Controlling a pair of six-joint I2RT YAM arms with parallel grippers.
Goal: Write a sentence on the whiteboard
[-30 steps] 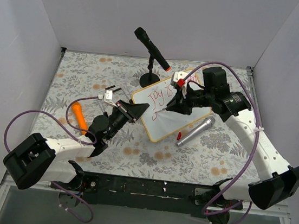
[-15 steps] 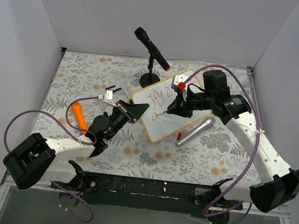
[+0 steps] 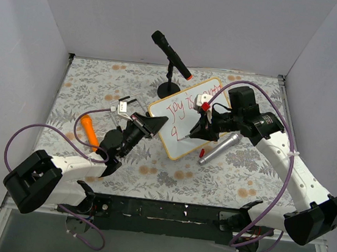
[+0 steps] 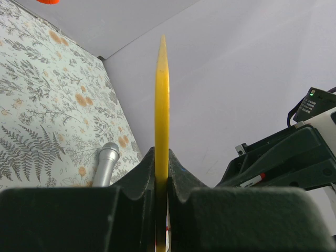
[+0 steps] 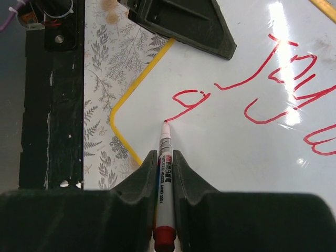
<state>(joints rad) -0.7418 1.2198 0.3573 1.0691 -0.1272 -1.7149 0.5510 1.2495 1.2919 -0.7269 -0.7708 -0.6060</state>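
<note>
My left arm (image 3: 74, 164) stretches low toward the right, and my left end effector (image 4: 161, 157) is pinched tight on the whiteboard (image 3: 175, 144) at its edge. My right arm (image 3: 295, 172) bends inward at the elbow; my right end effector (image 5: 164, 157) tilts downward, clamped on a red marker (image 5: 165, 139).

Overhead plus wrist close-ups, whiteboard (image 3: 180, 148) shared.

Silver mic (image 3: 220, 147) lies on the flowery bench cloth (image 3: 88, 79) just beside the right fingers (image 3: 201, 127), which pinch a red marker (image 5: 164, 152). Black mic (image 3: 172, 56) on its stand sits beyond them. Orange thing (image 3: 90, 130) lies left of the left fingers (image 3: 150, 124), a clear clip thing (image 3: 122, 104) nearby.
</note>
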